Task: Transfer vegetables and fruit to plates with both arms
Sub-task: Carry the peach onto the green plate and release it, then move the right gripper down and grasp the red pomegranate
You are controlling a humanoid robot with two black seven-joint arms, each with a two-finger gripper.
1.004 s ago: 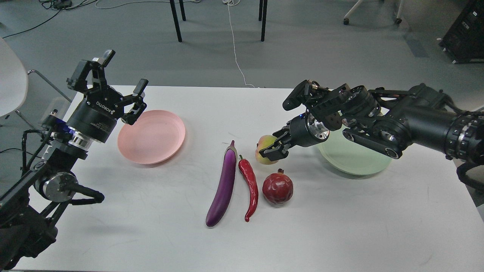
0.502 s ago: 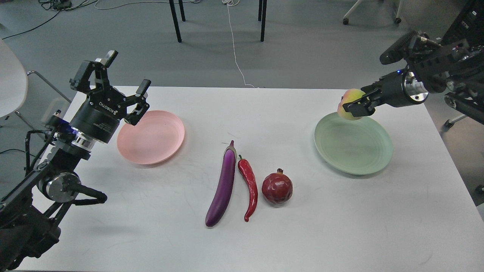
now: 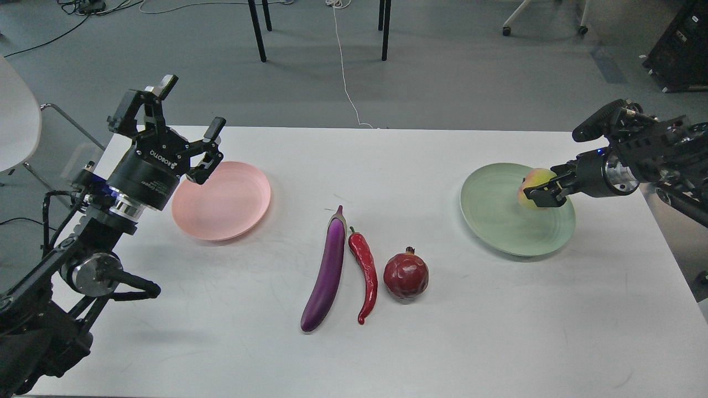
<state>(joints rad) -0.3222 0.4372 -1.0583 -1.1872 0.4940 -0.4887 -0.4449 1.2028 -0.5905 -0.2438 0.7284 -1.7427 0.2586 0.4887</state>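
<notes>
Head view, and I start at the far left, where my left gripper (image 3: 187, 128) hangs in the air above the left end of the white table (image 3: 498, 331), its fingers spread wide and holding nothing. One finger, high in the air, overlaps the far-left rim of the pink plate (image 3: 232, 204) in this view, and that plate lies bare on the tabletop.

Moving toward the middle, three items lie together on the table. The eggplant (image 3: 326, 271) stretches lengthwise, pale stem end pointing away from me. Just to its right is the red chili (image 3: 366, 276), running almost parallel and very close to it, though I cannot tell if they touch. Right of the chili is the pomegranate (image 3: 406, 275), crown up, near the chili but with a sliver of table between them.

Further right, well apart from that group, sits the green plate (image 3: 498, 226). Over its far-right part I have the peach (image 3: 534, 187), and my right gripper (image 3: 545, 193) is pinching it from the right side, fingers closed against the fruit. Whether the peach is touching the plate or sitting just above it, I cannot tell from here. The right arm comes in from the right edge.
</notes>
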